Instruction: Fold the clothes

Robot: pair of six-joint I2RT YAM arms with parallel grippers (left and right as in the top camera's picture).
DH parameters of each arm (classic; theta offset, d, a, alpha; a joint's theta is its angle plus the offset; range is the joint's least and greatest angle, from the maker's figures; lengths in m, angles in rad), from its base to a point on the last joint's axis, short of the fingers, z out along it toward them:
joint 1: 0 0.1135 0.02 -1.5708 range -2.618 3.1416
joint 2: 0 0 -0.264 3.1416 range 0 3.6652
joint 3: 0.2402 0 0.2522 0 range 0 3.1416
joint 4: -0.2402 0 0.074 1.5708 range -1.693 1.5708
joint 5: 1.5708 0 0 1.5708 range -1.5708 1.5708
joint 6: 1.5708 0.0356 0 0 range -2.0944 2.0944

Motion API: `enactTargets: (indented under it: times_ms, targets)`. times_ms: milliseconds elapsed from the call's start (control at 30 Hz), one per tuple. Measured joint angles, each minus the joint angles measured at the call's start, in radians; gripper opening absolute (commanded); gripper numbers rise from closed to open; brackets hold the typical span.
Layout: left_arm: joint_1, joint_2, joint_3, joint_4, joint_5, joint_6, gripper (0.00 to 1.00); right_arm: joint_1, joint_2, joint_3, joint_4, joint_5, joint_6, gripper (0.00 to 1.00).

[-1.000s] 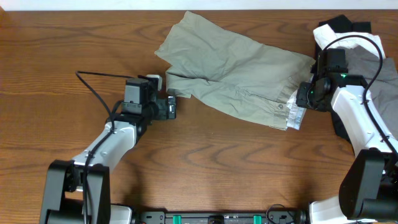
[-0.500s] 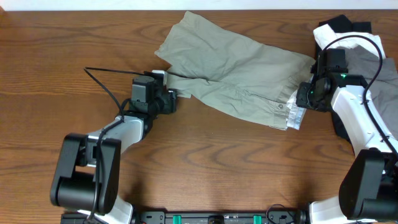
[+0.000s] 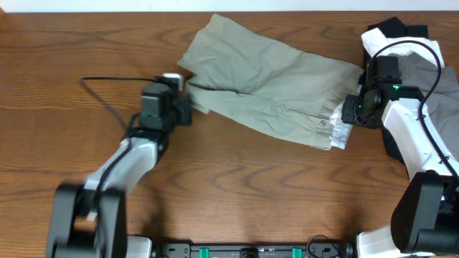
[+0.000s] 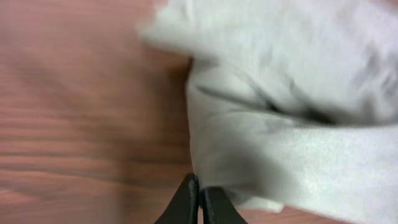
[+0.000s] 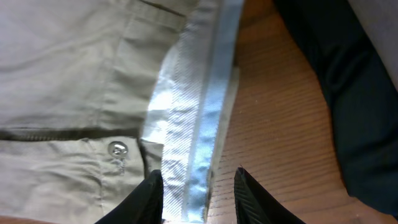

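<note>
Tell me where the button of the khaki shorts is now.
In the overhead view the button sits at the right end of the khaki shorts, on the waistband, close beside the right tool.

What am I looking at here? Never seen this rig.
Two robot arms at a wooden table. One picture looks down from above; the other two come from cameras on each wrist. Khaki shorts lie flat, with a pile of dark and white garments beside the right arm. The left arm's jaws are shut at a leg hem, with cloth pinched between them. The right arm's jaws stand open over the waistband, holding nothing.
</note>
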Motion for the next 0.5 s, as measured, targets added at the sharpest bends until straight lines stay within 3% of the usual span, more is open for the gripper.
enactTargets:
  times_ms: [267,500]
  targets:
    - [0.035,-0.433,0.002,-0.184,-0.132,0.042,0.06,0.0,0.0,0.0,0.002,0.0,0.0,0.36]
    - [0.034,-0.452,0.004,-0.342,-0.213,0.136,0.06,0.0,0.0,0.0,-0.004,-0.012,-0.012,0.36]
